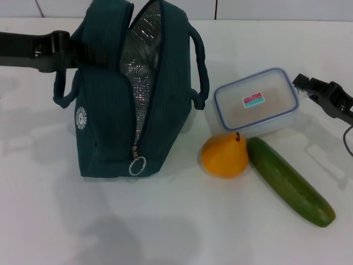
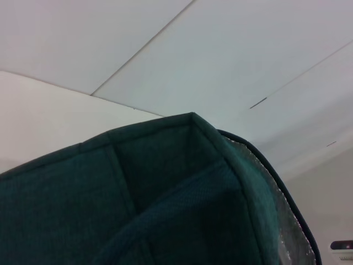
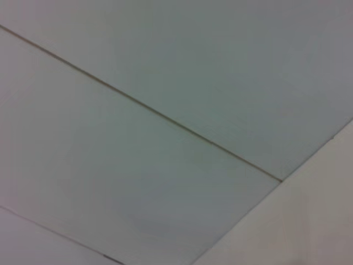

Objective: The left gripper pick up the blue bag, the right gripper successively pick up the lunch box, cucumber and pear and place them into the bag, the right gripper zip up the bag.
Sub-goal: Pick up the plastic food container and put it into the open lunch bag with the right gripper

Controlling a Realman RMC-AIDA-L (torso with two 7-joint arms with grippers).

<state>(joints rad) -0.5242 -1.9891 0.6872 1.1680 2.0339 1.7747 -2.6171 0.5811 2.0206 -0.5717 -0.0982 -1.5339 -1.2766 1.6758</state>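
The cucumber (image 1: 290,181) lay nearest the camera in the head view, stretched diagonally across the white table (image 1: 165,232), its upper end just beside the pear (image 1: 224,156). The pear sat upright with its short dark stem pointing toward the lunch box (image 1: 257,102), which rested flat close behind it, lid on and its red-and-blue label facing up. To the robot's left of these three stood the blue bag (image 1: 107,110), upright on the table, its zip undone so the silver foil lining (image 1: 139,66) showed in a long gap, with the ring zip pull (image 1: 138,165) hanging at the lower end of the opening. The left gripper (image 1: 74,48) reached in from the left edge and met the bag's upper side by the near loop handle (image 1: 66,91); whether its fingers were clamped on the fabric could not be told, since the bag hid their tips. The left wrist view showed the bag's dark fabric (image 2: 165,187) close up, with a strip of foil at its edge. The right gripper (image 1: 311,87) hovered just beside the lunch box's far right corner, apart from it, and its finger spread could not be told either.
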